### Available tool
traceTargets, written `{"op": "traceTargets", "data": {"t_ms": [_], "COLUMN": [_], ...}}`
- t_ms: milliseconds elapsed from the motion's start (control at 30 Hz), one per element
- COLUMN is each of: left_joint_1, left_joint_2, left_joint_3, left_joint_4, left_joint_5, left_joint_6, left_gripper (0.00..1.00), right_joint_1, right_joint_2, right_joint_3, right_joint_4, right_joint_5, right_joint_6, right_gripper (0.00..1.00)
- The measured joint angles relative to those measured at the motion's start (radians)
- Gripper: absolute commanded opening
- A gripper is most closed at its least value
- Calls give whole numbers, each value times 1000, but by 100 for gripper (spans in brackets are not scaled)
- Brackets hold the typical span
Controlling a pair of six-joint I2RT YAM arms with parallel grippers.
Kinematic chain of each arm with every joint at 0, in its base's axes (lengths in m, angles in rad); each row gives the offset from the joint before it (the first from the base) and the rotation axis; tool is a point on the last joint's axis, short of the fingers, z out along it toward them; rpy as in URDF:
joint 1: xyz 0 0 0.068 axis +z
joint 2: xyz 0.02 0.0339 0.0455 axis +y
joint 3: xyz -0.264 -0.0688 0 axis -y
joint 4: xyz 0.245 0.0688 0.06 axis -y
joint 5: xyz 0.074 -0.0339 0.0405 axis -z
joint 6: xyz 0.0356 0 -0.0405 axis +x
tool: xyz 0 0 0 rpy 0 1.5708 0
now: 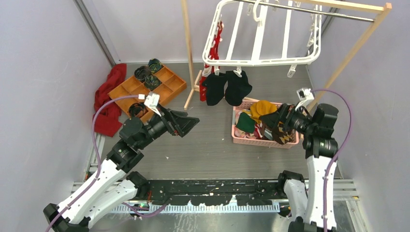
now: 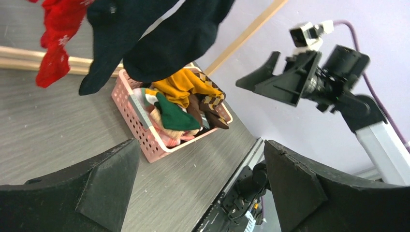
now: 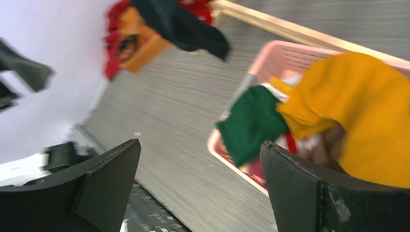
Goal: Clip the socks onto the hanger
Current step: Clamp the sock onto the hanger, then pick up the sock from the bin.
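Though nearly full, pink basket (image 1: 256, 142) of socks (image 1: 263, 108)

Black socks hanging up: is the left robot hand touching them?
Apart. The left wrist view shows the black socks hanging above the left gripper, with grey table showing between them.

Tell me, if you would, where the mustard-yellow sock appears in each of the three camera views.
Top external: the mustard-yellow sock lies right of centre, on top of the pile, near the right gripper.
Left wrist: it sits just above the middle, at the top of the pile.
Right wrist: it fills the right side, large and close.
Shared landmark: the pink basket that holds it.
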Motion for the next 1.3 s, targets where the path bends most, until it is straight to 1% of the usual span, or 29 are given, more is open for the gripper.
{"op": "traceTargets", "data": {"t_ms": [100,133,200,267,367,533,633,667,867,1000,1133,1200,1300], "left_joint_1": [0,0,0,0,0,0,0,0,0,0,0,0,0], "left_joint_2": [-20,-24,-34,-41,-43,-50,-58,-61,-73,-97,-121,-127,-127], "left_joint_3": [-27,-38,-66,-97,-132,-161,-182,-193,-239,-239,-246,-256,-262], "left_joint_4": [-7,-7,-1,6,11,16,30,37,55,54,57,58,58], "left_joint_5": [-32,-41,-56,-70,-85,-99,-105,-107,-125,-135,-148,-156,-166], "left_joint_6": [-42,-59,-92,-122,-164,-205,-225,-231,-252,-252,-253,-255,-255], "left_gripper": [100,100,100,100,100,99,99,98,97,96,94,94,93], "right_joint_1": [0,0,0,0,0,0,0,0,16,40,56,64,78], "right_joint_2": [-76,-84,-70,-24,67,171,202,211,315,394,417,417,420], "right_joint_3": [13,23,71,114,149,151,151,151,151,151,151,151,150], "right_joint_4": [-169,-199,-303,-384,-477,-510,-481,-460,-295,-227,-201,-194,-186], "right_joint_5": [174,196,262,296,319,397,442,452,483,497,511,515,528], "right_joint_6": [-165,-195,-321,-431,-565,-673,-694,-693,-616,-565,-534,-524,-510], "right_gripper": [100,100,100,99,94,77,62,59,57,56,46,39,37]}}
